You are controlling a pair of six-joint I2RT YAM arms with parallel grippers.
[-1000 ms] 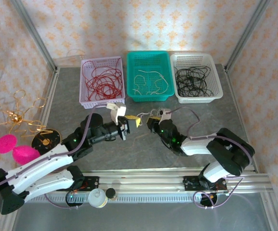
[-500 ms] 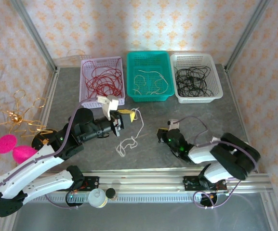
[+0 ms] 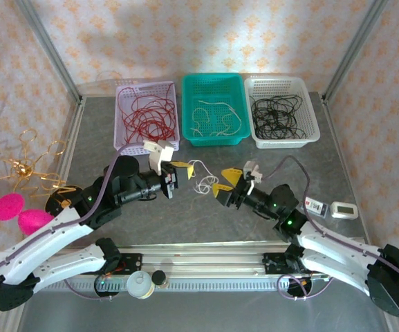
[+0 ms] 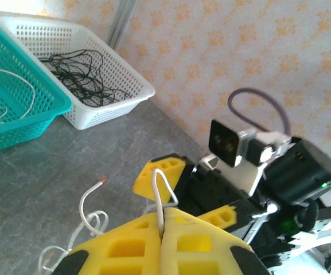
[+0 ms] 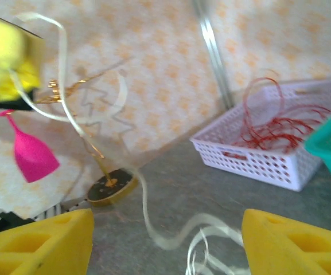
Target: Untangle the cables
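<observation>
Far table [image 3: 206, 223] edge: lilac basket [image 3: 124, 90], red cables [image 3: 147, 119]; teal basket [image 3: 213, 77], cream cables [image 3: 216, 122]; white basket [image 3: 282, 79], black cables [image 3: 276, 114]. My left claw [image 4: 162, 220] clamps a loose cream cable [image 3: 200, 184]; right claw [image 5: 168, 240] gapes empty.

The right tool [image 3: 225, 183] has turned and opened beside the cream cable [image 3: 202, 182].

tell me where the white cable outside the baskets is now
In the top view the white cable lies mid-table, on the near side of the teal basket, one end pinched in the left pincer and its curls before the open right pincer.
</observation>
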